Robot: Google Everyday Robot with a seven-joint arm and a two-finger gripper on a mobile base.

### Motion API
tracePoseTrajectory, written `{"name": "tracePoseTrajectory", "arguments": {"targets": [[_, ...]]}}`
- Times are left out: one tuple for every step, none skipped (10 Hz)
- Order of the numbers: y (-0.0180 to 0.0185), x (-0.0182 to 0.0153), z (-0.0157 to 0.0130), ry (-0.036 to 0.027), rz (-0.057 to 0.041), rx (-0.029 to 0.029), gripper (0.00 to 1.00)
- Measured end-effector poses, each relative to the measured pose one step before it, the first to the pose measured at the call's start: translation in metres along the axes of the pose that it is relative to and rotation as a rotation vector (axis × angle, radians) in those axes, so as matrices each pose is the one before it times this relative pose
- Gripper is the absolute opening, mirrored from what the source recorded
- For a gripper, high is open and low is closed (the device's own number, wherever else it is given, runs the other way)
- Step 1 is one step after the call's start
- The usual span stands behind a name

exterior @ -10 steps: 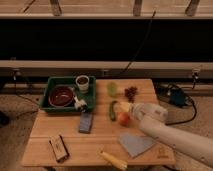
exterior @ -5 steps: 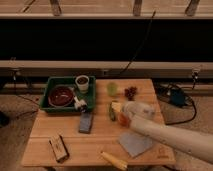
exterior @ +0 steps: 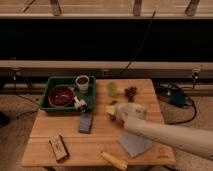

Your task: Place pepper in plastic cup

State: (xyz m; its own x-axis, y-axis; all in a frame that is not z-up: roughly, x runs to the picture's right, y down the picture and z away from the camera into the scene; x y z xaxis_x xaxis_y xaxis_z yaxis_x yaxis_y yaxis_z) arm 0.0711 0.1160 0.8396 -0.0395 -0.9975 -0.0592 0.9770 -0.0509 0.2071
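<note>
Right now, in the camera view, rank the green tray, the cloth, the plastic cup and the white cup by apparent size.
1. green tray
2. cloth
3. plastic cup and white cup, which look about alike

The gripper sits just in front of the plastic cup.

Wooden tabletop (exterior: pixel 150 100): green tray (exterior: pixel 46 100) back left; plastic cup (exterior: pixel 112 89) and a dark red cluster (exterior: pixel 131 92) side by side near the back edge. Dark flat slab (exterior: pixel 86 121) mid-table, small brown box (exterior: pixel 59 148) front left, long yellow item (exterior: pixel 115 160) at the front edge, grey cloth (exterior: pixel 134 144) front right. Gripper (exterior: pixel 115 113) sits low over the centre, between cup and cloth.
</note>
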Motion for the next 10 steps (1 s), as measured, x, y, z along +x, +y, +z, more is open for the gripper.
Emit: {"name": "tracePoseTrajectory", "arguments": {"targets": [[-0.00428,-0.00284,0.00251,-0.01076,-0.00544,0.00623,0.8],[-0.00154,-0.00308,0.00186,-0.01187,0.00007,0.0022,0.8],[-0.00156,-0.00302,0.00206,-0.00873,-0.00054,0.00119,0.8],[-0.00501,-0.00313,0.00293,-0.01233,-0.00336,0.00674,0.8],[-0.00135,-0.00307,0.00143,-0.00893,0.00042,0.00213,0.8],[-0.00166,-0.00276,0.00114,-0.00715,-0.00029,0.00293,0.8],[-0.00276,-0.00389,0.00148,-0.00961,-0.00167,0.00413,0.8],[-0.00336,-0.00351,0.00184,-0.00867,-0.00433,0.00388,0.8],[-0.00278,-0.00346,0.00174,-0.00848,-0.00196,0.00287,0.8],[-0.00117,-0.00324,0.00186,-0.00694,-0.00375,-0.00144,0.8]]}}
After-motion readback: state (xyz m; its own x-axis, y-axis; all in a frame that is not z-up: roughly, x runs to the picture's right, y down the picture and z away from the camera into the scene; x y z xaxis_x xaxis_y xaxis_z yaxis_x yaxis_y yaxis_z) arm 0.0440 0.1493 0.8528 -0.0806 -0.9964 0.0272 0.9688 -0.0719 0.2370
